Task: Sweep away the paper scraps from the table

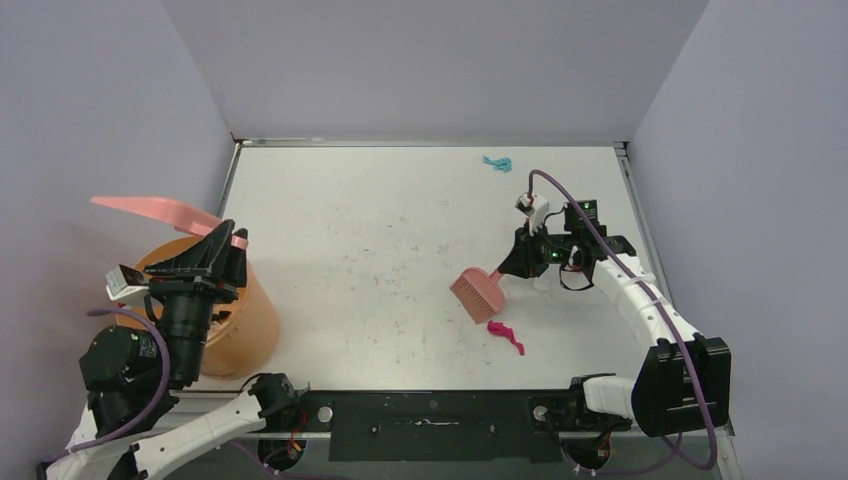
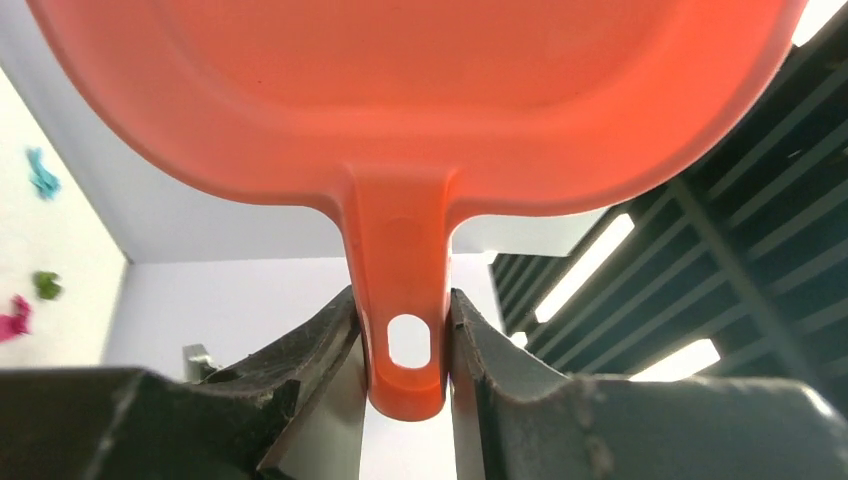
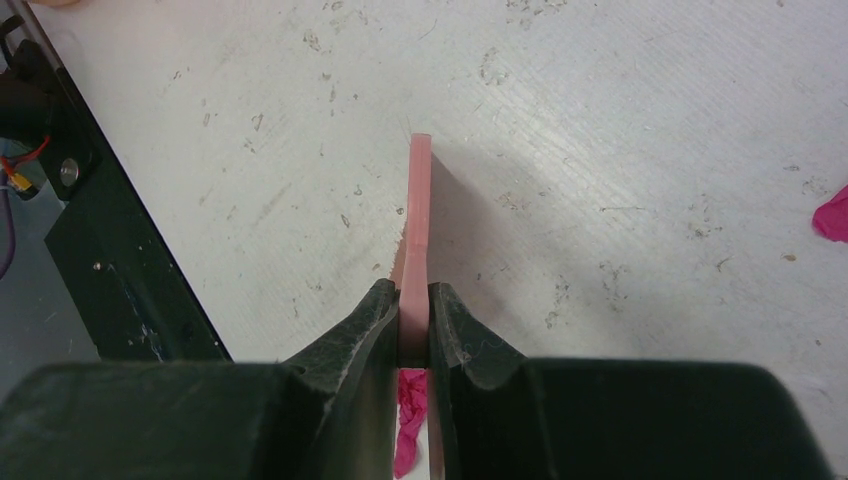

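Note:
A magenta paper scrap lies on the white table near the front right. A teal scrap lies near the far edge. My right gripper is shut on the handle of the pink brush, whose bristles rest on the table just left of the magenta scrap. In the right wrist view the gripper clamps the brush handle, with a magenta scrap below it. My left gripper is shut on the handle of the pink dustpan, held up over the bucket. The left wrist view shows the gripper on the dustpan.
A round orange bucket stands off the table's left edge under the dustpan. In the left wrist view, teal, green and magenta scraps show far off. Another magenta bit sits at the right wrist view's edge. Grey walls enclose the table.

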### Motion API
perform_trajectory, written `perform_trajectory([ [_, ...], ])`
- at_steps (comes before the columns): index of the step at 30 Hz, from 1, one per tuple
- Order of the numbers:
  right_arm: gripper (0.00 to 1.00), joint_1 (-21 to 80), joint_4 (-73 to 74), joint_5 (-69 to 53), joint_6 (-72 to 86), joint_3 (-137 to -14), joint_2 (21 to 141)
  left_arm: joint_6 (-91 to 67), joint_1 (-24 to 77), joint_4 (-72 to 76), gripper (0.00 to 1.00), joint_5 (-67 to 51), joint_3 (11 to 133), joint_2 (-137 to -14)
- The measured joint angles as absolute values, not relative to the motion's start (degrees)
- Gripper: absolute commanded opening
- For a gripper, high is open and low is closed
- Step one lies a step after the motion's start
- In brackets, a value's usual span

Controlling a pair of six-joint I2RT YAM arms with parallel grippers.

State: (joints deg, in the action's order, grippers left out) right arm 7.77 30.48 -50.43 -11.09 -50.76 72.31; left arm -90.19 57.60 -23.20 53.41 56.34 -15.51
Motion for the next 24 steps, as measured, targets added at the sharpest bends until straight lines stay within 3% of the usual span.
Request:
perform_trajectory([
  [10,0.05,3.86,31.18,-53.47,-11.25,-49.67,69.60,-65.52,58.04,-31.62,0.00,48.93,79.83,-43.86],
  [24,0.05,2.52,33.34,-53.52,-11.94,-49.39,66.13,-39.22,57.98,-49.69,0.00,31.81,95.50,-80.09],
])
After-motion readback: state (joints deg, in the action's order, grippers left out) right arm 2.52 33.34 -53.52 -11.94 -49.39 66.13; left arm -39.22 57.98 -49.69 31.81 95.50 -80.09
